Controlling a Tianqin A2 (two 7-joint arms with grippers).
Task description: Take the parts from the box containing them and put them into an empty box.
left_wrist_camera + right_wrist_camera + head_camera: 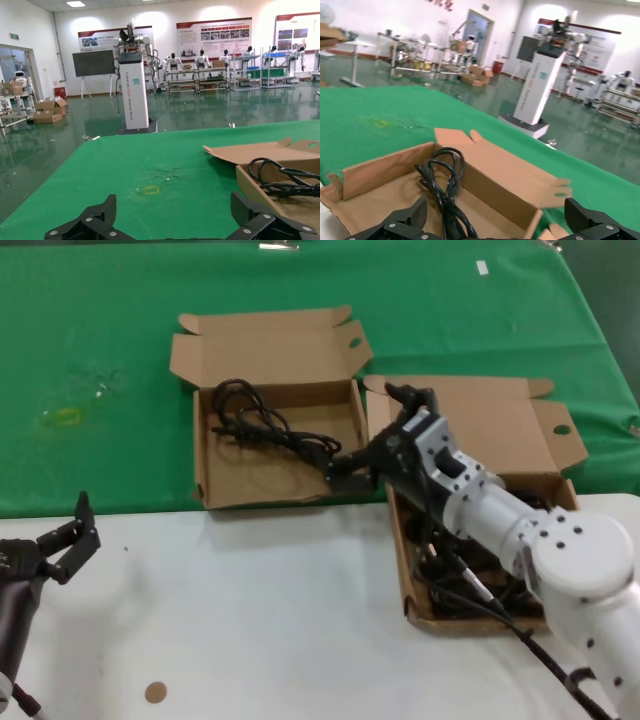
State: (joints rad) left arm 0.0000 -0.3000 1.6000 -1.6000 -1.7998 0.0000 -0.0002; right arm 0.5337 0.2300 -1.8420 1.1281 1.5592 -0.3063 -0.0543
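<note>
- your right gripper (352,468) hangs fingers spread, empty, over the squarish box (262,485); one cord (268,427) lies inside, released.
- next: return to the longer box (522,430) for the remaining cords (455,585).
- left gripper (68,537) waits open.

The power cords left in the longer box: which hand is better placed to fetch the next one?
The right hand, probably. It is open at the squarish box's right wall, beside the cord lying there, and the longer box sits under its arm. The left hand waits far off at the white table's left edge.
</note>
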